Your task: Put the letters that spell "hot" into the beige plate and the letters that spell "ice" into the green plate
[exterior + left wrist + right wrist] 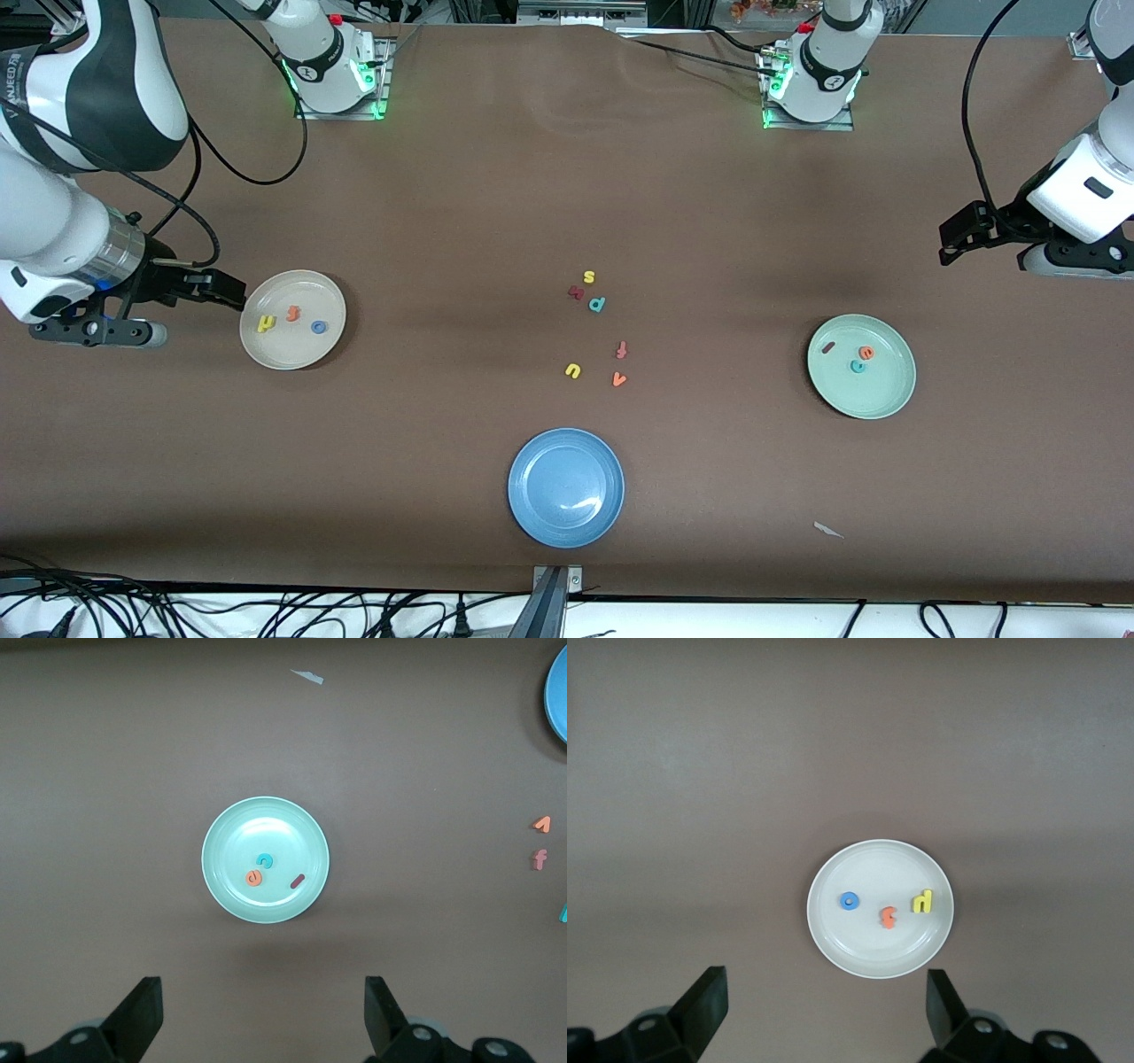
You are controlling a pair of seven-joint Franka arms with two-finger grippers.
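Note:
The beige plate [292, 350] lies toward the right arm's end of the table. In it are a yellow h [267, 323], an orange t [293, 312] and a blue o [319, 327]. The green plate [873, 394] lies toward the left arm's end and holds a dark red i [827, 348], an orange e [866, 353] and a teal c [858, 366]. My right gripper [223, 289] hangs open and empty over the table just beside the beige plate [877, 868]. My left gripper [957, 241] hangs open and empty over bare table, apart from the green plate [266, 824].
An empty blue plate [530, 456] sits near the front edge. Mid-table lie loose letters: yellow s [588, 276], a dark red letter [576, 291], teal p [597, 304], orange-red f [621, 350], yellow u [572, 370], orange v [619, 380]. A white scrap [828, 530] lies nearer the front.

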